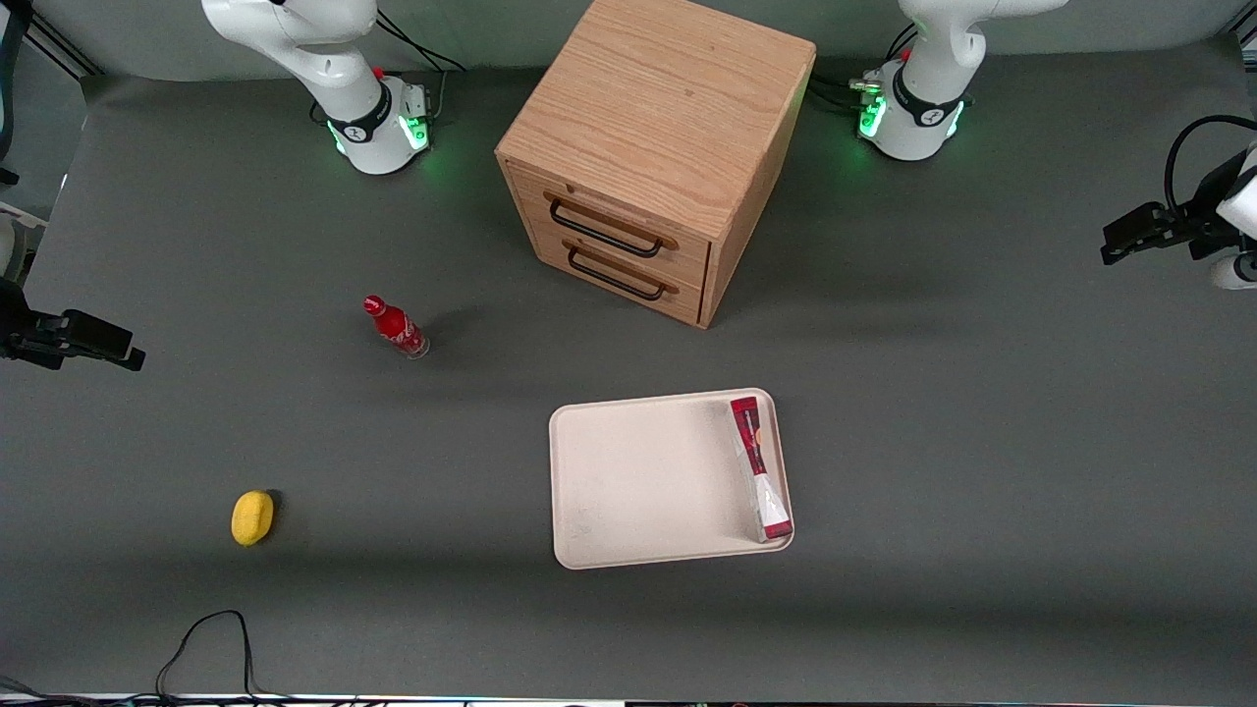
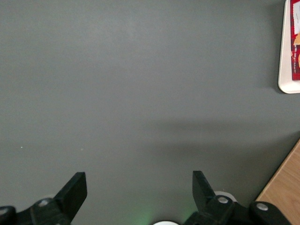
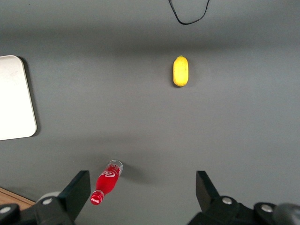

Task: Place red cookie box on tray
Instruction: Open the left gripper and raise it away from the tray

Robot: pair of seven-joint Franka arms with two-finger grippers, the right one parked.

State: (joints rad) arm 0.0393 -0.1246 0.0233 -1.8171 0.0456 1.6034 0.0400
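Red cookie box [image 1: 758, 467]: 1, on 1 tray [image 1: 638, 481]; gripper [image 2: 139, 187] jaws apart, apparently well clear.

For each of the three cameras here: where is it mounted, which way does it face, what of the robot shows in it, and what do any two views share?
Front view: high, facing both arm bases, looking down on the table; the gripper hangs at the working arm's end, away from the tray.
Left wrist view: on the working arm, facing down at the table; its open fingers show.
Right wrist view: on the parked arm, facing down; its own fingers show.
Shared: front and left wrist views both show the red cookie box lying on the tray; front and right wrist both show the red bottle and a yellow object.
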